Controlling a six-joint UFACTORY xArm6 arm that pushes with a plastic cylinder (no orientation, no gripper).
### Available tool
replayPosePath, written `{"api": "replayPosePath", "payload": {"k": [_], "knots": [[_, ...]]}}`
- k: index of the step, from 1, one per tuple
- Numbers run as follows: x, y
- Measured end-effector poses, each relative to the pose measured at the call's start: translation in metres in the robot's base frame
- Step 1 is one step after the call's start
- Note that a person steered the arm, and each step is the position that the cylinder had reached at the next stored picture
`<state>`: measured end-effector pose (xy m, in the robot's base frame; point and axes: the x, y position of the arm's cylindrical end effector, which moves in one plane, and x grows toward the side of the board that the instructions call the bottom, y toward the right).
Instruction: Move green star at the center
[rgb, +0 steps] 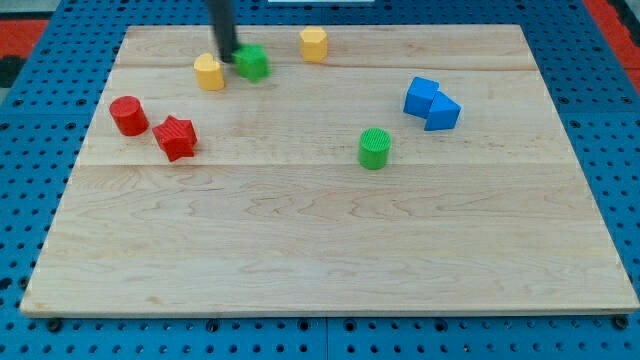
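The green star (253, 62) lies near the view's top, left of the middle, on the wooden board (330, 260). My tip (229, 57) stands right at the star's left side, touching or nearly touching it, between the star and a yellow block (209, 72). The rod rises from the tip out of the view's top.
A second yellow block (313, 44) lies right of the star. A red cylinder (128, 115) and a red star (175, 137) lie at the left. A green cylinder (375, 148) sits right of centre. Two blue blocks (431, 103) touch each other at the right.
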<state>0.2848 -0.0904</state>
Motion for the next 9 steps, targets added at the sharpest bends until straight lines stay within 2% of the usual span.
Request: {"api": "replayPosePath", "payload": {"k": [1, 2, 3, 4, 5, 6, 7, 8, 9], "knots": [[0.053, 0.043], [0.019, 0.015], [0.008, -0.008], [-0.014, 0.034], [-0.024, 0.036], [0.039, 0.050], [0.083, 0.059], [0.041, 0.019], [-0.003, 0.060]]}}
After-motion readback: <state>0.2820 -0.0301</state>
